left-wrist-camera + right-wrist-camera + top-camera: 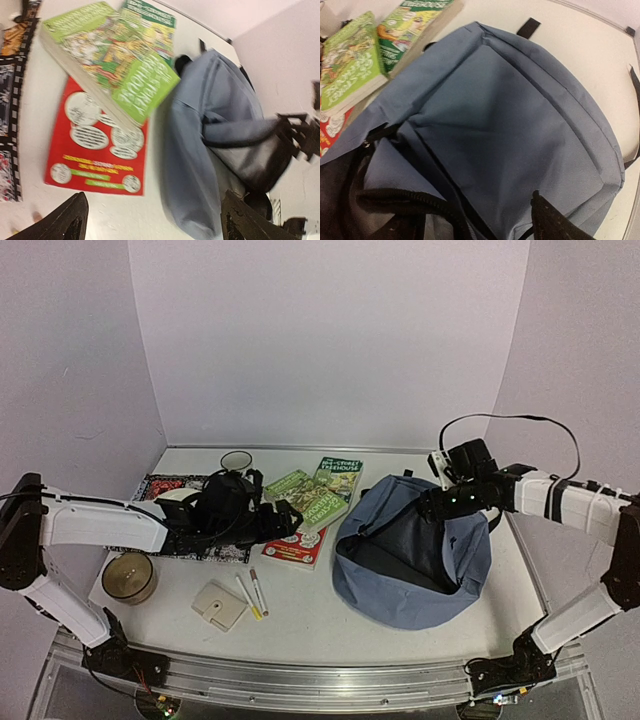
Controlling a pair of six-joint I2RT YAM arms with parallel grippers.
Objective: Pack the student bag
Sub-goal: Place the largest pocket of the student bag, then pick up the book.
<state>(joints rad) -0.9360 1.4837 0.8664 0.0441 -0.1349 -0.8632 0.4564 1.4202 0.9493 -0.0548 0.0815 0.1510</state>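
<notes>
Looking down, I see the student bag lying unzipped at the table's right side, beside the books. My left gripper is released over the books, and my right gripper is released above the bag.

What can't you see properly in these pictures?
Inside the student bag: top view, too dark.
Red book's words: left wrist view, motion blur.
Right pincer: right wrist view's bottom edge cuts it off; only its two fingers show, wide apart, so it is open.
</notes>
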